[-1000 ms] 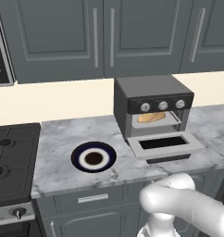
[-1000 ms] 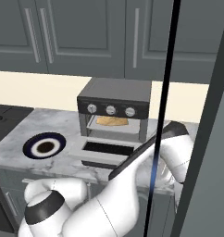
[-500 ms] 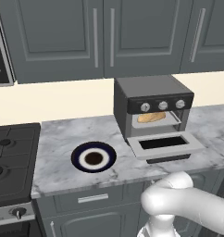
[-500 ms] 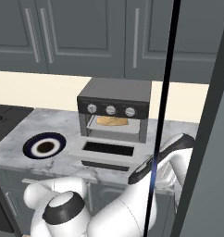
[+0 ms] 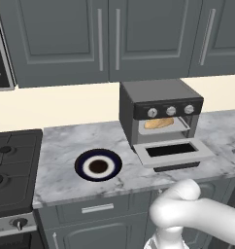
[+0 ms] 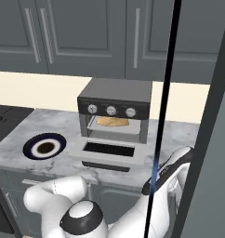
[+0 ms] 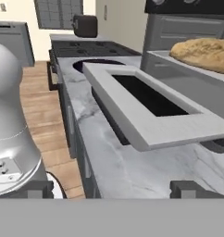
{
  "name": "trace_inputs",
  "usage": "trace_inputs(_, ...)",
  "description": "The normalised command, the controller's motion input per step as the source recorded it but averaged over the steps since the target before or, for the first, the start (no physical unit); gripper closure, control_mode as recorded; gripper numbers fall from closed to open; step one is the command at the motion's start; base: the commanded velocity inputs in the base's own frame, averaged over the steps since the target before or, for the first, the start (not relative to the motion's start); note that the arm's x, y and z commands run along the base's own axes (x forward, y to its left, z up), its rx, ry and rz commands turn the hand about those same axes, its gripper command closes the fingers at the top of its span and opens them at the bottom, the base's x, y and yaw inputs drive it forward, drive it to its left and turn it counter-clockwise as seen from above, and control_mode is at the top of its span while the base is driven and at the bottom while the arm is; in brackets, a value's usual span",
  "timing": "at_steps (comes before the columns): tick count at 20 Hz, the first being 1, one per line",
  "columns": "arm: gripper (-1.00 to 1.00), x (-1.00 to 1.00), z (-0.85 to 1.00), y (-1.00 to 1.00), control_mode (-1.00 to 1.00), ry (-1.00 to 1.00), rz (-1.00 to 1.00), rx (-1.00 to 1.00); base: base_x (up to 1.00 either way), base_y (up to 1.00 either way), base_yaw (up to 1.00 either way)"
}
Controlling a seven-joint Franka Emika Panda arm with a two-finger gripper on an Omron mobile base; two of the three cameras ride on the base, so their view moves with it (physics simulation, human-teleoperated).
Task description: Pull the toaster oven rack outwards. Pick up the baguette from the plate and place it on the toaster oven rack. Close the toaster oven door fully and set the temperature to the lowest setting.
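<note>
1 baguette (image 5: 159,123) on rack (image 5: 164,130) | door (image 5: 173,152) down | plate (image 5: 98,165) bare

1. I see a grey-veined marble counter (image 5: 66,146) as my landmark.
2. Above it: dark grey wall cabinets (image 5: 105,39), cream backsplash (image 5: 66,104).
3. At its left end: black stove (image 5: 12,160).
4. Below: grey drawer fronts (image 5: 97,209); wood floor (image 7: 42,120) alongside.

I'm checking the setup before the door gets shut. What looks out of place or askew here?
Nothing stands out. The baguette lies on the toaster oven rack, the toaster oven door hangs open and level, and the plate sits flat on the counter.
</note>
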Motion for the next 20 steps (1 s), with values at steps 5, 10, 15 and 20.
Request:
trace_inputs(5, -1.00, 0.35, -0.41, 0.00, -1.00, 0.00, 0.00, 0.06, 0.00, 0.00, 0.00)
trace_inputs(10, -1.00, 0.35, -0.38, 0.09, -1.00, 0.00, 0.00, 0.02, 0.00, 0.00, 0.00)
trace_inputs(15, -1.00, 0.29, -0.33, 0.17, -1.00, 0.00, 0.00, 0.00, 0.00, 0.00, 0.00)
trace_inputs(20, -1.00, 0.34, -0.34, 0.12, -1.00, 0.00, 0.00, 0.00, 0.00, 0.00, 0.00)
